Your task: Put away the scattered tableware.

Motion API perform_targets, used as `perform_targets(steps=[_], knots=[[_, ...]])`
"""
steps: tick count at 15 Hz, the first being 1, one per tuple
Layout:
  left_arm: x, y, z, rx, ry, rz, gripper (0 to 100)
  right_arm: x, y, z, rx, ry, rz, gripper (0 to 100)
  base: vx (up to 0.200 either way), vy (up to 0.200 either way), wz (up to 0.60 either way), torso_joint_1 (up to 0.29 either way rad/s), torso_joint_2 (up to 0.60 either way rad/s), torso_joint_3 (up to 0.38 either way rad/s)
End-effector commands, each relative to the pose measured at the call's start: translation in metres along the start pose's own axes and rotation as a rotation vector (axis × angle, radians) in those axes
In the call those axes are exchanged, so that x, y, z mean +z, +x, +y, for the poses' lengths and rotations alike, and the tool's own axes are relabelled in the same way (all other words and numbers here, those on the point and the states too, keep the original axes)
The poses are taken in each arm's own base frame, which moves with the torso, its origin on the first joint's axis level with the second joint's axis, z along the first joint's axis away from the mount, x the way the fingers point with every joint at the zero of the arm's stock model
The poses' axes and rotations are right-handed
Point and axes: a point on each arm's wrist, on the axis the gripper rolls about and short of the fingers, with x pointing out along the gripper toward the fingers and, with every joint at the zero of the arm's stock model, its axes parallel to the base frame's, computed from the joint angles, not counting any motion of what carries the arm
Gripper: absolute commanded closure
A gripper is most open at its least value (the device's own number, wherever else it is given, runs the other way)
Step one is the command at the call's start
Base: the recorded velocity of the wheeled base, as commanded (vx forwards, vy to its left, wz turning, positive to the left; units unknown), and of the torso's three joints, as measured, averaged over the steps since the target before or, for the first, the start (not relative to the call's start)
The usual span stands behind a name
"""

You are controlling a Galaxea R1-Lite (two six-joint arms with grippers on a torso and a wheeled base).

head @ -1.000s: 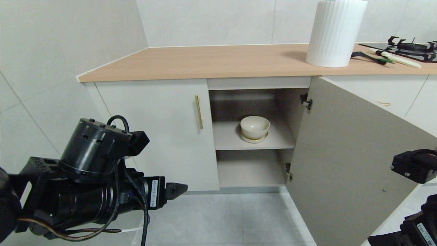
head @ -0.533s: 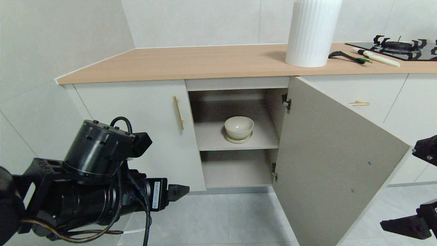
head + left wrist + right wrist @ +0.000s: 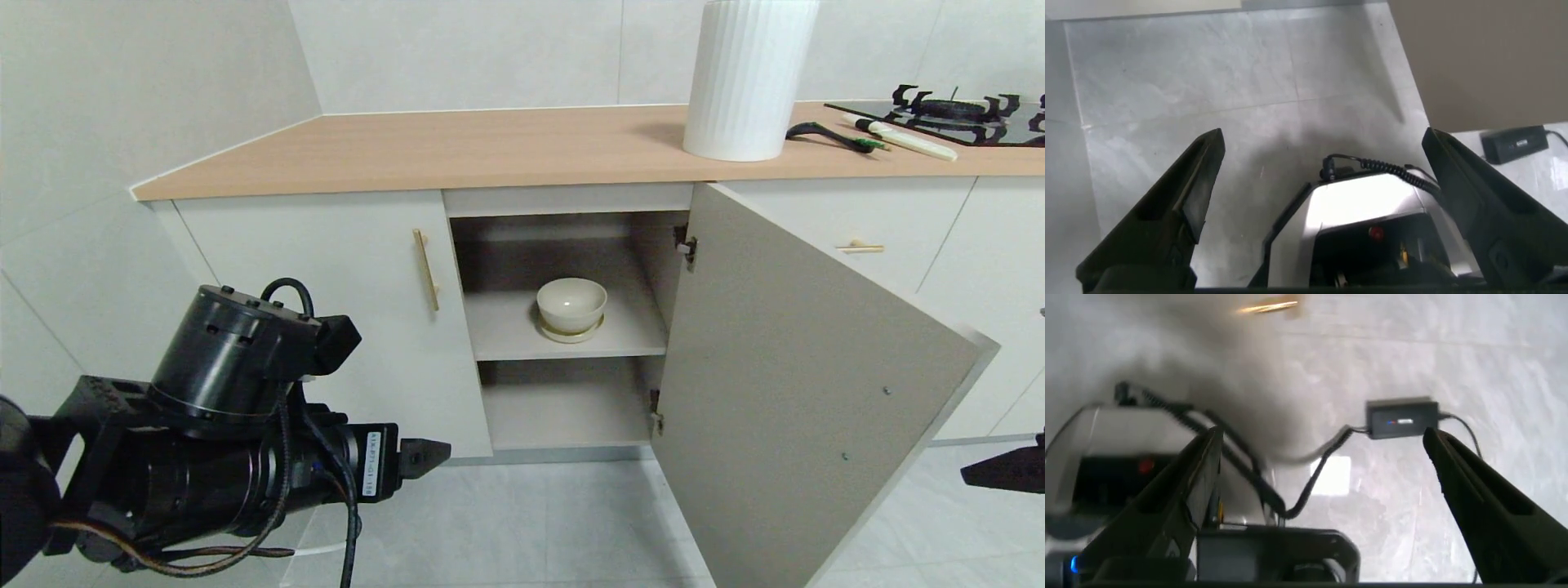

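A cream bowl [image 3: 571, 302] rests on a small gold-rimmed plate [image 3: 571, 331] on the upper shelf [image 3: 506, 331] of the open cabinet. My left gripper [image 3: 1323, 139] hangs low over the floor, left of the cabinet and well short of it, open with nothing between its fingers. In the head view its fingertips [image 3: 424, 456] point toward the cabinet's foot. My right gripper [image 3: 1323, 437] is also open and empty above the floor tiles. One of its fingers [image 3: 1002, 475] shows at the far right, beyond the door.
The right cabinet door [image 3: 784, 384] stands wide open into the room; the left door [image 3: 326, 310] is closed. On the countertop [image 3: 457, 151] are a tall white ribbed cylinder [image 3: 749, 77], two utensils [image 3: 865, 139] and a hob [image 3: 955, 110]. A power adapter [image 3: 1400, 416] lies on the floor.
The head camera shifted during the first half second. Since then my right arm has drawn back toward the right edge, and the door has swung slightly wider. The left arm has stayed put.
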Motion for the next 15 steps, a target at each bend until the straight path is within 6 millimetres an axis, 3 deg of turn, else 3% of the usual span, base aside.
perform_targets(steps=[1,8,12,15], knots=[[0.0,0.0,0.0,0.002,-0.001,0.001,0,0.01,0.01,-0.013,-0.055,0.064,0.0,0,0.0,0.0,0.0,0.0,0.0,0.0],[0.0,0.0,0.0,0.002,-0.001,0.001,0,0.037,0.051,-0.031,-0.117,0.166,-0.037,0,0.0,0.0,0.0,0.0,0.0,0.0],[0.0,0.0,0.0,0.002,-0.001,0.001,0,0.047,0.063,-0.03,-0.107,0.232,-0.076,0,0.0,0.0,0.0,0.0,0.0,0.0],[0.0,0.0,0.0,0.002,-0.001,0.001,0,0.048,0.068,-0.017,-0.07,0.243,-0.067,0,0.0,0.0,0.0,0.0,0.0,0.0]])
